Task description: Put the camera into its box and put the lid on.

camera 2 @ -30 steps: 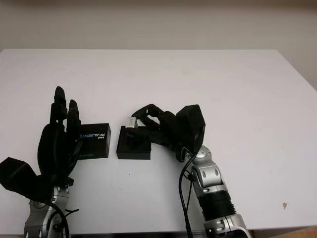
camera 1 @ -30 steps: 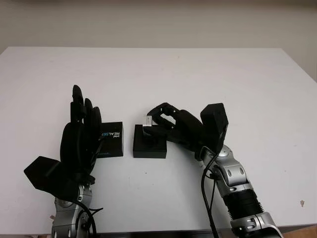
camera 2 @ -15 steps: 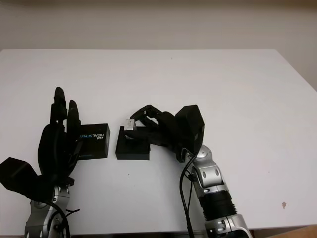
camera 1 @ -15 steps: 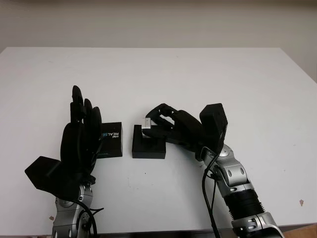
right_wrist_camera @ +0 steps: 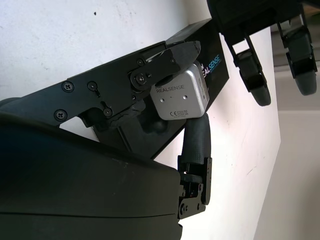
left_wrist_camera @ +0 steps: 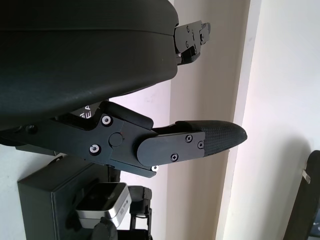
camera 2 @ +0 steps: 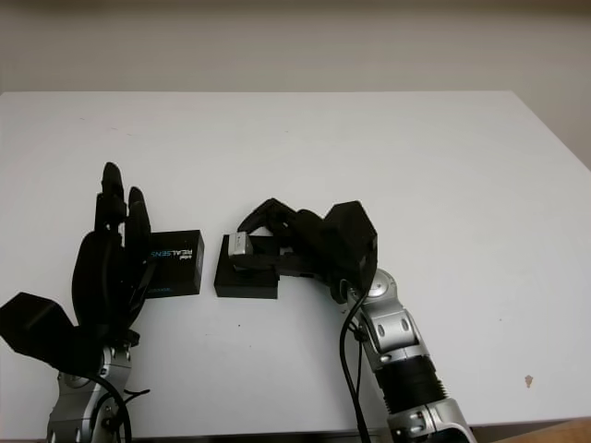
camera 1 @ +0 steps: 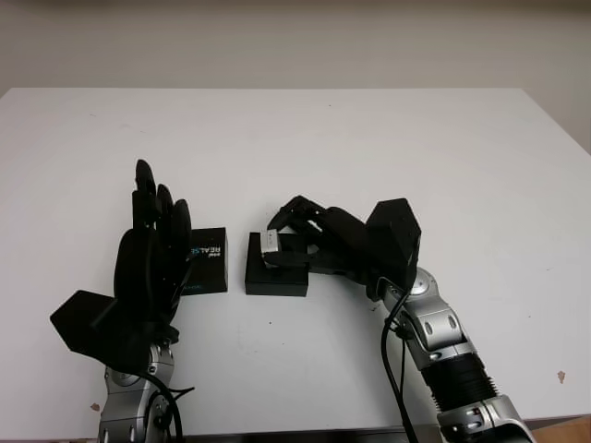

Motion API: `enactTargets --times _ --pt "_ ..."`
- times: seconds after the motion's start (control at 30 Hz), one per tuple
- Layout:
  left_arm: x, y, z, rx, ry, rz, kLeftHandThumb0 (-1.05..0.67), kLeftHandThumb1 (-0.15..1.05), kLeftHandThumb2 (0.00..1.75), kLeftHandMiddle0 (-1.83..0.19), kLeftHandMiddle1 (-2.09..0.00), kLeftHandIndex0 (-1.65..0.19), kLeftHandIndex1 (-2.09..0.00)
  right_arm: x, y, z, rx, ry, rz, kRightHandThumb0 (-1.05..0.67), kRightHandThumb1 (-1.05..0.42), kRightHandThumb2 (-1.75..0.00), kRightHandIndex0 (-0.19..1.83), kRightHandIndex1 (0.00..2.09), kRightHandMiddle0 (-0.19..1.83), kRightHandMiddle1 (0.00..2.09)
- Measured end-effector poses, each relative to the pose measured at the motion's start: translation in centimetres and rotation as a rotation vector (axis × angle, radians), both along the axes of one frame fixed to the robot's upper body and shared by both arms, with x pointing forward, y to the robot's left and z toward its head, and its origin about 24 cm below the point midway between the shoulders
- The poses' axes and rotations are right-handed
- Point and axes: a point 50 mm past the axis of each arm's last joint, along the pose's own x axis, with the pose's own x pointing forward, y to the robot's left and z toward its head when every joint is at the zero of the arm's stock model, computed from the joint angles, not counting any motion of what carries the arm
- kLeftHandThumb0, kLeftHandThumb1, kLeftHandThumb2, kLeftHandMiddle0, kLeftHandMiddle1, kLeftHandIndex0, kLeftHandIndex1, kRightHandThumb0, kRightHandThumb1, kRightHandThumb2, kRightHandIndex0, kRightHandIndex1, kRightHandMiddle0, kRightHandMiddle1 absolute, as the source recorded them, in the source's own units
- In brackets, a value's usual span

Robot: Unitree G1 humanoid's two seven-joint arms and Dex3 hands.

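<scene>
Two black hands are over the white table [camera 1: 388,148]. We see the right hand [camera 1: 323,242] reaching in from the lower right, its fingers [right_wrist_camera: 150,67] clamped on the small silver camera [camera 1: 271,243], which reads REALSENSE in the right wrist view [right_wrist_camera: 179,97]. The camera is held just above the open black box [camera 1: 275,274], at the box's left part; we cannot tell whether it touches the inside yet. The box sits on the table near the middle, a bit left of centre. Just beside it, on its left and apart by a narrow gap, lies the black lid [camera 1: 207,259] with white and blue lettering, flat on the table. The left hand [camera 1: 152,249] is open, raised upright over the left end of the lid and partly covering it from our view, fingers [camera 1: 143,189] pointing away from the robot and holding nothing. In the left wrist view we see the camera [left_wrist_camera: 102,204] over the box [left_wrist_camera: 47,192], past one left finger [left_wrist_camera: 190,145].
</scene>
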Motion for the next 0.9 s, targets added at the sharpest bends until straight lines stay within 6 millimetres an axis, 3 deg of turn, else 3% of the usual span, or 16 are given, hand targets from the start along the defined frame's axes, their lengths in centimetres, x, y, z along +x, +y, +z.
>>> enactTargets --times 0.67,0.9 --pt "0.0 -0.1 -0.1 -0.006 0.002 -0.002 -0.67 1.05 0.49 0.19 0.0 0.19 0.0 -0.2 0.9 -1.4 -0.009 -0.031 -0.06 -0.44 -0.98 -0.06 0.12 0.03 0.2 1.89" --pt "0.0 -0.1 -0.1 -0.005 0.003 0.0 -0.67 1.05 0.49 0.19 -0.01 0.19 -0.01 -0.3 0.2 -1.1 -0.164 -0.206 -0.024 -0.41 -0.98 -0.05 0.15 0.05 0.21 1.83"
